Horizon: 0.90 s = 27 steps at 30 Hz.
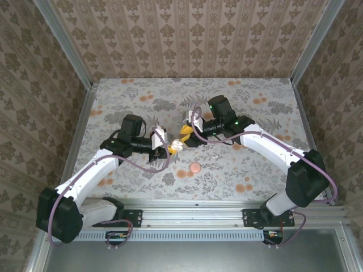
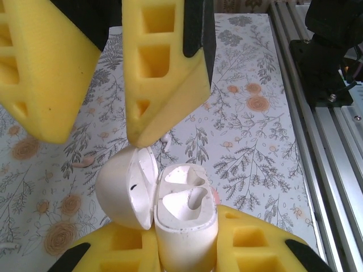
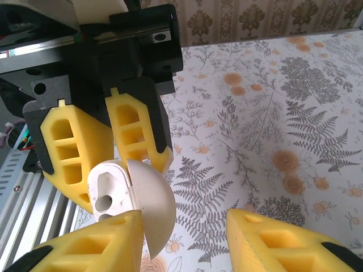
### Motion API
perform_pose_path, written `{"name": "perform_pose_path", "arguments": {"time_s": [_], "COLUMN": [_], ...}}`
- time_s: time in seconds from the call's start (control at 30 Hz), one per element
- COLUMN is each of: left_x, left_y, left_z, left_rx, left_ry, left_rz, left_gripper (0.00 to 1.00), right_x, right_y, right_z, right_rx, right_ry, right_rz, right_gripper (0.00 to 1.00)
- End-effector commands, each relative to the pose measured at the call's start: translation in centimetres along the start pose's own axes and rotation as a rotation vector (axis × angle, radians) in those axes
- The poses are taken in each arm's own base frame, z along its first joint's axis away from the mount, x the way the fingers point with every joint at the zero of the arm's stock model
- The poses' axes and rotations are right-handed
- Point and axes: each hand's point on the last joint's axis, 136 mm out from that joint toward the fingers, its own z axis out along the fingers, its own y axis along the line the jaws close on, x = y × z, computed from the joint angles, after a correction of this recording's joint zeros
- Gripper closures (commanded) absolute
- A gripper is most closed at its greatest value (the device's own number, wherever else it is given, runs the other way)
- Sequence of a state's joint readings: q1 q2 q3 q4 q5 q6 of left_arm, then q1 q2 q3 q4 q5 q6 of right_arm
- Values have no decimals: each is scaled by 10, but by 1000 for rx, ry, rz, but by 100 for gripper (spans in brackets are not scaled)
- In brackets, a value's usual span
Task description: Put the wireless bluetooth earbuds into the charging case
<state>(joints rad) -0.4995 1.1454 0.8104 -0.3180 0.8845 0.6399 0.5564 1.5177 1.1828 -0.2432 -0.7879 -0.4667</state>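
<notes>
1. A floral-printed worktop (image 1: 249, 170) sits between patterned walls (image 1: 187, 34), and both arms meet near its middle.
2. The left claw (image 2: 184, 243) is clamped on the body of the white charging case (image 2: 184, 209), whose lid (image 2: 127, 190) is swung open.
3. Both sockets look empty, so I judge that no earbud is seated yet.
4. The right claw (image 3: 184, 235) stands part open and grips nothing, with one fingertip just beside the lid.
5. A small whitish piece (image 2: 166, 139) lies on the worktop beyond the lid. It may be an earbud but is too small to tell.
6. A pink puck (image 1: 195, 168) rests nearby.
7. Left to do: fetch and seat both earbuds.
</notes>
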Motion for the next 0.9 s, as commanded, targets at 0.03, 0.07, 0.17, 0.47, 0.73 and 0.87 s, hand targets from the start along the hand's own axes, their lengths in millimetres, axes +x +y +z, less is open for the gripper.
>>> {"name": "perform_pose_path", "arguments": {"time_s": [0.03,0.07,0.17,0.47,0.73,0.87], "left_x": [-5,-5,-4,4,19,27], "left_y": [-11,-10,-4,30,59,77], "left_z": [0,0,-2,-17,-41,-56], "left_rx": [45,44,24,-99,-266,-370], "left_ry": [-42,-48,-76,-176,-223,-241], "left_rz": [-9,-16,-39,-143,-240,-296], "left_gripper": [82,82,82,82,83,84], "right_x": [-5,-7,-15,-30,0,18], "right_y": [-18,-18,-18,-26,-72,-101], "right_z": [-6,-7,-12,-31,-29,-25], "right_rx": [80,80,86,184,385,497], "right_ry": [-16,-25,-63,-107,61,167], "right_rz": [8,10,12,102,389,584], "right_gripper": [58,58,57,52,53,54]}}
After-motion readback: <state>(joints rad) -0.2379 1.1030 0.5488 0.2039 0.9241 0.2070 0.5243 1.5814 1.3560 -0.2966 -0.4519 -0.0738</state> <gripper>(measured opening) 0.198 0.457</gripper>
